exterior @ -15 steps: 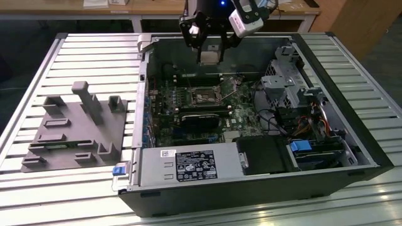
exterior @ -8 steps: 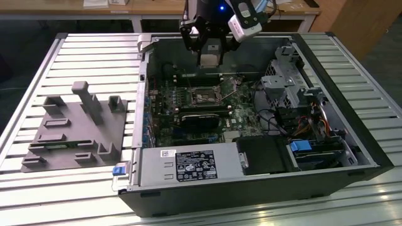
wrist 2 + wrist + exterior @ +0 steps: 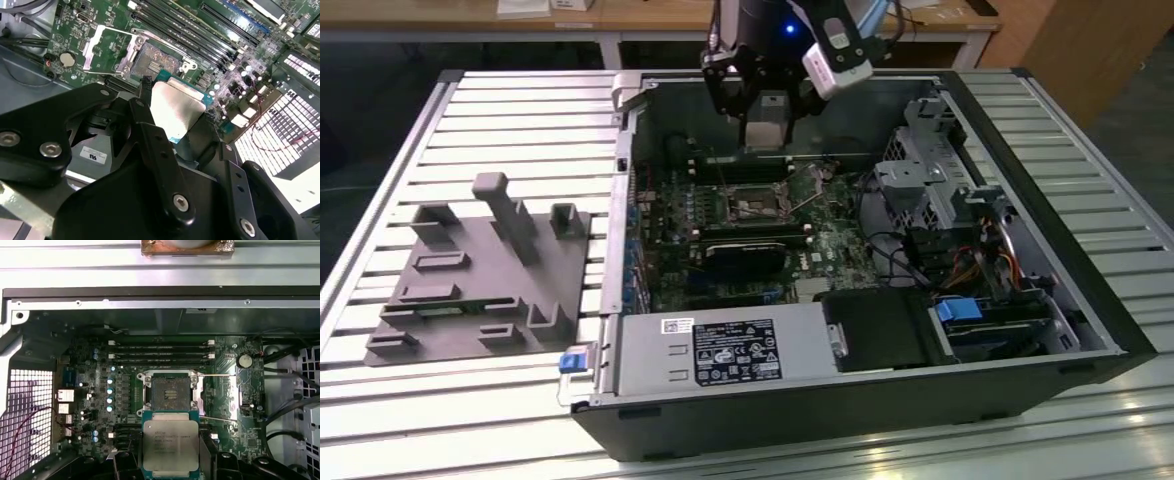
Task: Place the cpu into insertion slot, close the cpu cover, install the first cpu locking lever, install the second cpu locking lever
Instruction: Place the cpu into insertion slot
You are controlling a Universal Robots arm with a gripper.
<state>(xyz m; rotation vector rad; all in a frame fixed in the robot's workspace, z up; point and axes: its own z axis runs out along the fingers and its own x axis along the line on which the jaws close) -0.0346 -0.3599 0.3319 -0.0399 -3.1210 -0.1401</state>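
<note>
While your end effector (image 3: 176, 102) is pinching the cpu (image 3: 171, 446) by two of its edges, the chip is hanging flat above the board (image 3: 87, 365). The insertion slot (image 3: 171, 392) is sitting open just beside it, toward the long black slots (image 3: 160, 354), not under it yet.

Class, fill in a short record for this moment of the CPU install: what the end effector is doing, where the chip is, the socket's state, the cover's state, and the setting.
end effector: shut on the cpu, gripping two opposite edges
cpu: held clear of the insertion slot, not yet seated
insertion slot: empty, dark centre exposed
cpu cover: swung open, beside the slot
setting: open computer case lying on a slatted table
</note>
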